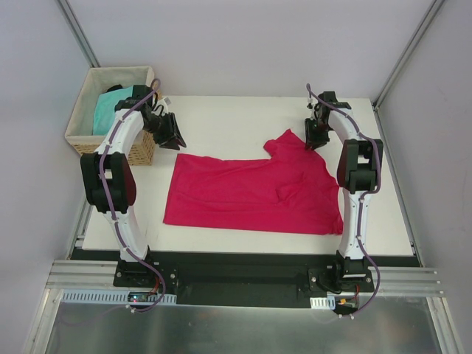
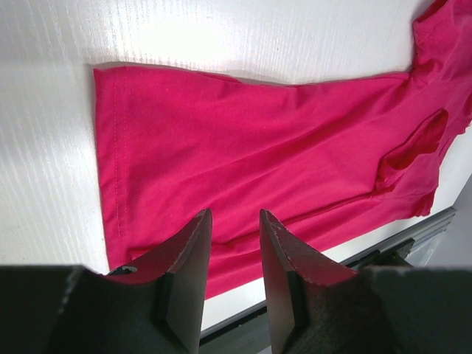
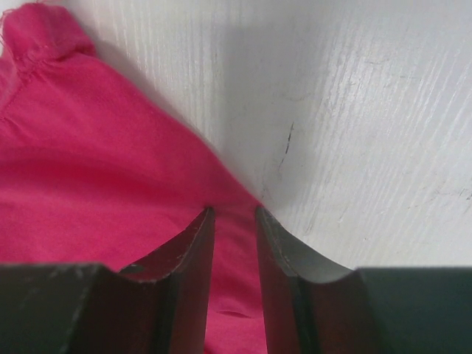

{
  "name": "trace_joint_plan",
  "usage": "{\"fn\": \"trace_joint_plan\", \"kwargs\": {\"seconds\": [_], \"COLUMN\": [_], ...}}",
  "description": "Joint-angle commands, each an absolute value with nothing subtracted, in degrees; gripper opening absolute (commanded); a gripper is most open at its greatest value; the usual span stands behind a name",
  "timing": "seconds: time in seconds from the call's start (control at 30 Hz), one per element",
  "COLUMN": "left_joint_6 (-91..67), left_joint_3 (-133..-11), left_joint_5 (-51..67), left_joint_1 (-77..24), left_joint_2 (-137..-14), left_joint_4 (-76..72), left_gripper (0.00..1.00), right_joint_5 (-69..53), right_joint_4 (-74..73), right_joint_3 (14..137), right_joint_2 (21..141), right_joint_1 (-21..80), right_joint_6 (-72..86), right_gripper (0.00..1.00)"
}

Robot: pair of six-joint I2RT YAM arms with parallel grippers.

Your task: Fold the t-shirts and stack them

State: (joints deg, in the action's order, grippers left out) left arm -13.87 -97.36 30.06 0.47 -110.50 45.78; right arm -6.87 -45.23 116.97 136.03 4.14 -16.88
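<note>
Crimson-pink t-shirt (image 1: pixel 247 195): a soft short-sleeved fabric tee, lying spread flat on the white worktop (image 1: pixel 236 114). It is to the right of the woven wicker basket (image 1: pixel 82 99) in the top view, and nearer the arm bases than the basket is. Its stitched hem is the end closest to the basket. One short sleeve sticks out from the far edge at the end away from the basket. A small raised wrinkle sits toward that same end.

Turquoise t-shirt (image 1: pixel 110 110): bunched inside the basket and not laid out.

Left fingers (image 2: pixel 188 265): just beside the basket's right-hand side, off the pink tee's far hem corner. They stand a little apart with nothing between them, and the tee is visible well below them.

Right fingers (image 3: pixel 195 251): well apart from the basket, across the worktop, low over the tee's edge beside the protruding sleeve. They also have a narrow gap and no cloth pinched in it. I cannot tell whether the tips touch the fabric.

Step in hand: judging by this, the pink tee is being folded. It is flattened, no clear fold is made, and nothing is stacked.

Next move calls for: both sets of fingers coming down onto the far edge, one near the hem and one at the sleeve. Each should pinch a single layer, then both should carry it evenly toward the near edge so the sleeve tucks in and the wrinkle does not spread. The turquoise tee comes out of the basket afterwards.
</note>
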Motion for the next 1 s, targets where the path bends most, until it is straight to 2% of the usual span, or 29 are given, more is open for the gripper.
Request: {"fn": "trace_joint_plan", "kwargs": {"seconds": [0.0, 0.07, 0.17, 0.27, 0.37, 0.63, 0.77, 0.87, 0.97], "left_joint_6": [-13.4, -13.4, -13.3, -13.2, -13.2, -15.4, -15.9, -15.6, -14.5], "left_joint_3": [-98.7, -98.4, -98.3, -98.3, -98.4, -102.5, -100.6, -99.0, -98.2], "left_joint_5": [31.1, 31.2, 31.1, 31.4, 31.1, 25.8, 23.4, 21.3, 21.3], "left_joint_1": [0.9, 0.8, 0.8, 0.9, 0.8, 0.8, 0.9, 0.8, 0.8], "left_joint_2": [-109.3, -109.2, -109.2, -109.2, -109.2, -112.8, -114.1, -115.0, -115.7], "left_joint_4": [47.0, 47.1, 47.1, 47.3, 47.5, 57.3, 59.9, 60.0, 57.1], "left_gripper": [0.32, 0.32, 0.32, 0.32, 0.32, 0.29, 0.45, 0.50, 0.50], "right_joint_5": [-8.3, -8.5, -8.9, -9.1, -9.1, -7.8, -8.3, -8.8, -8.5], "right_joint_4": [-45.9, -46.0, -46.2, -46.6, -46.8, -47.6, -48.2, -48.4, -48.4], "right_joint_3": [116.4, 116.4, 116.5, 116.5, 116.6, 117.2, 118.6, 118.7, 118.6], "right_joint_2": [136.5, 136.4, 136.7, 136.9, 136.9, 135.0, 135.8, 135.7, 135.4], "right_joint_1": [4.5, 4.5, 4.5, 4.5, 4.6, 4.6, 4.5, 4.6, 4.6], "right_joint_6": [-17.8, -17.8, -17.9, -18.1, -18.2, -18.7, -18.5, -18.4, -18.5], "right_gripper": [0.31, 0.29, 0.14, 0.06, 0.01, 0.01, 0.01, 0.01, 0.01]}}
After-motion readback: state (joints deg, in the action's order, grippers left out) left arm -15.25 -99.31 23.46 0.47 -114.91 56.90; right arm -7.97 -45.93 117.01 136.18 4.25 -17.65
